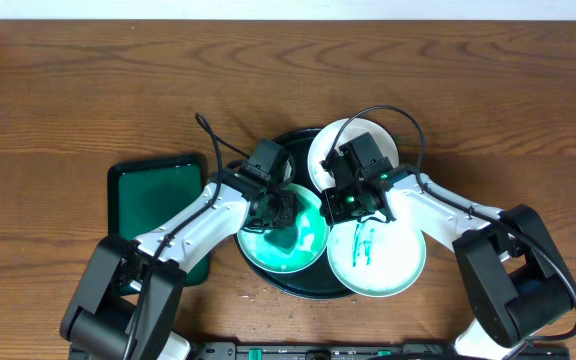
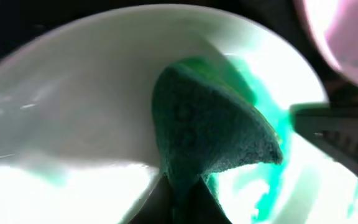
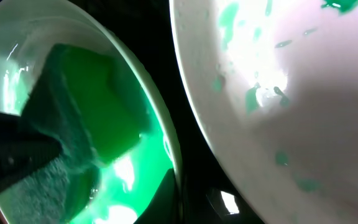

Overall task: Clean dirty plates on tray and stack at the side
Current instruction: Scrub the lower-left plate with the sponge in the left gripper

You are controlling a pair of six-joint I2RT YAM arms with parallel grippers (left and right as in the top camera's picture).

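Left pincer (image 1: 280, 220) clamped on dark green sponge (image 2: 210, 124), against green-smeared round pale plate (image 1: 306, 245), right pincer (image 1: 348, 205) closed beside it.

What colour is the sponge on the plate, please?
The sponge is dark teal-green, clearest in the left wrist view.

A round dark tray (image 1: 298, 288) sits at lower centre of the frame on a wood-grain table (image 1: 88, 80). It carries three pale plates. The left plate (image 1: 313, 238) is smeared green, the lower-right plate (image 1: 393, 255) bears a green scribble, and the upper plate (image 1: 318, 160) is partly covered by the right arm. The left gripper (image 1: 280, 222) is over the left plate with a dark green sponge (image 1: 284, 240) at its tip. The right gripper (image 1: 351, 207) is between the left and lower-right plates. A rectangular green tray (image 1: 158, 200) lies at centre left.
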